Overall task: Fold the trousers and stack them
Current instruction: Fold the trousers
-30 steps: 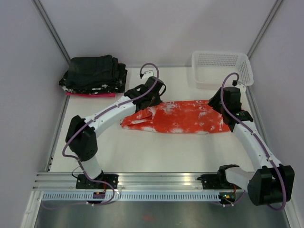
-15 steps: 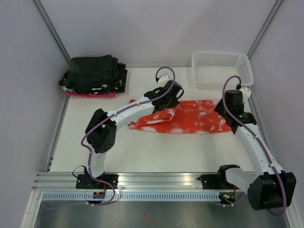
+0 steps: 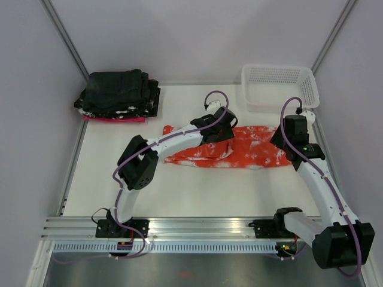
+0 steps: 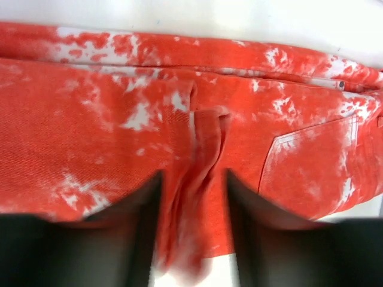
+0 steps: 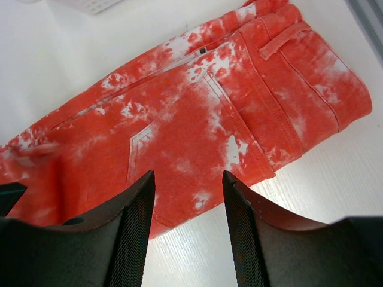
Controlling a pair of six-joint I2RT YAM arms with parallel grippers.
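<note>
The trousers [image 3: 254, 149] lie flat across the middle of the table, bright orange-red with white splotches, waist end to the right. My left gripper [image 3: 219, 129] hovers low over their middle. In the left wrist view its jaws [image 4: 192, 174] stand apart, with a loose, blurred ridge of the trousers [image 4: 90, 119] between them and no pinch showing. My right gripper [image 3: 282, 140] hangs over the waist end. It is open [image 5: 188, 174], and the trousers [image 5: 197, 119] with a back pocket lie below it, untouched.
A stack of black folded garments [image 3: 119, 92] on a pink cloth [image 3: 114, 118] sits at the back left. A white mesh basket [image 3: 278, 84] stands at the back right. Walls close in both sides, and an aluminium rail [image 3: 191, 227] runs along the near edge.
My left gripper has moved to the right over the trousers, carrying a fold of cloth with it, and its jaws have come apart. The right arm has barely shifted.
</note>
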